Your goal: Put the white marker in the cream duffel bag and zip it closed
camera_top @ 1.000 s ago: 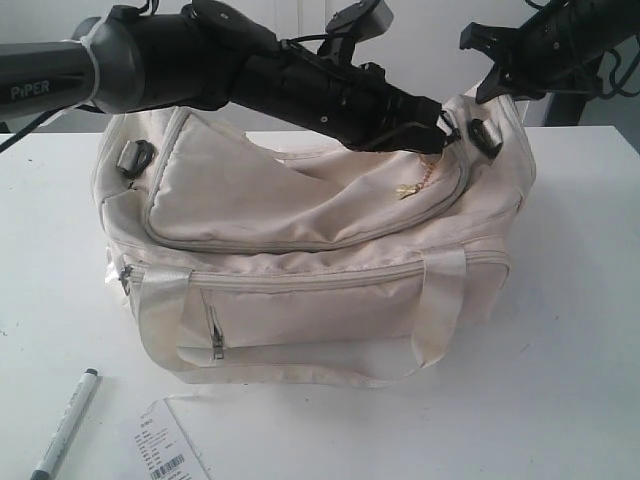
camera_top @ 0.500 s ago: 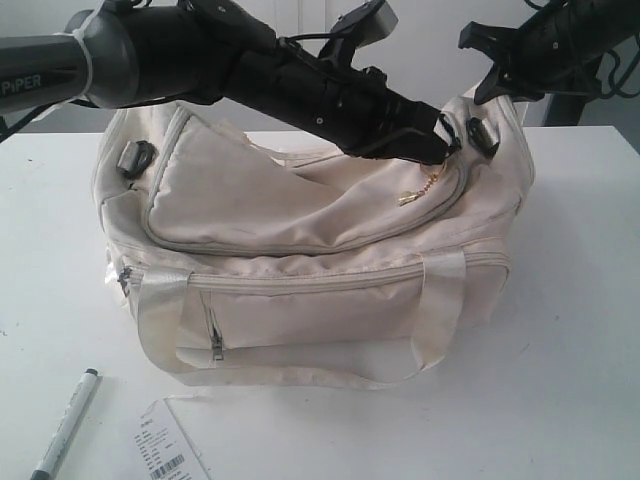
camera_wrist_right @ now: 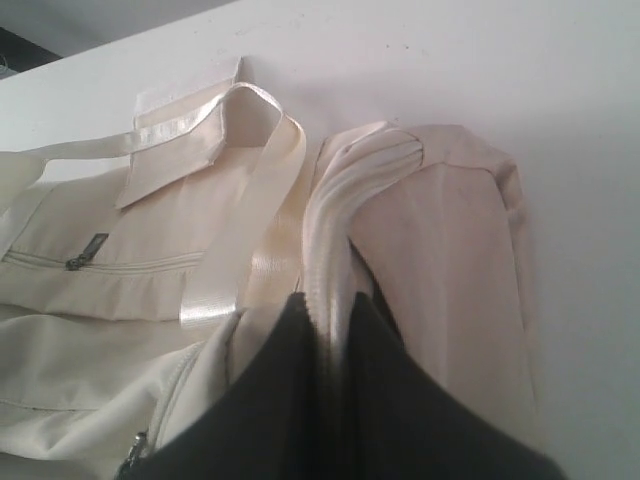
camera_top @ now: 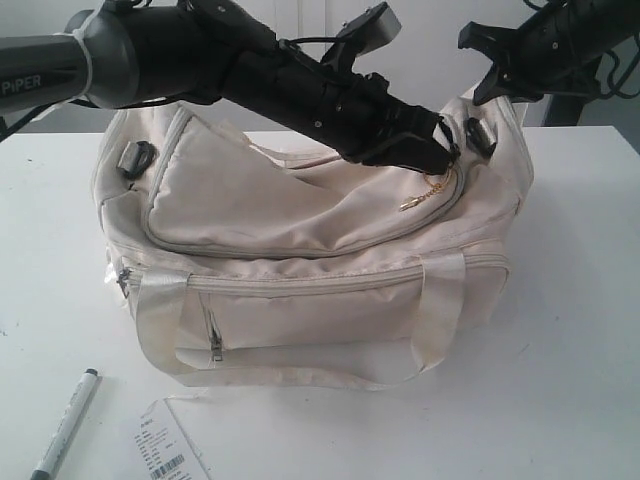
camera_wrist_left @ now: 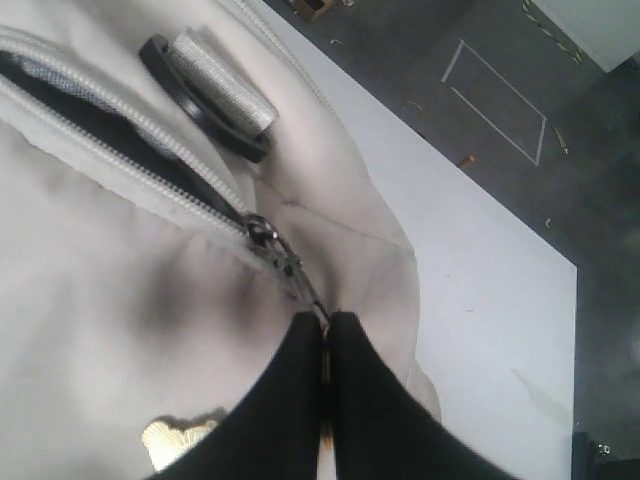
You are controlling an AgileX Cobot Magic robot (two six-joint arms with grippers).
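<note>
Your left claw (camera_wrist_left: 326,330) is clenched on the zipper pull (camera_wrist_left: 285,262) of the cream duffel bag (camera_top: 300,250), near the bag's 2 o'clock corner. Beside it, an open stretch of the zipper shows dark lining. Your right claw (camera_wrist_right: 330,308) grasps a bunched fold of the bag's cream fabric (camera_wrist_right: 340,190) at the same end. The white marker (camera_top: 65,425) lies on the table (camera_top: 560,380), at 7 o'clock from the bag, beside a paper tag (camera_top: 165,450).
</note>
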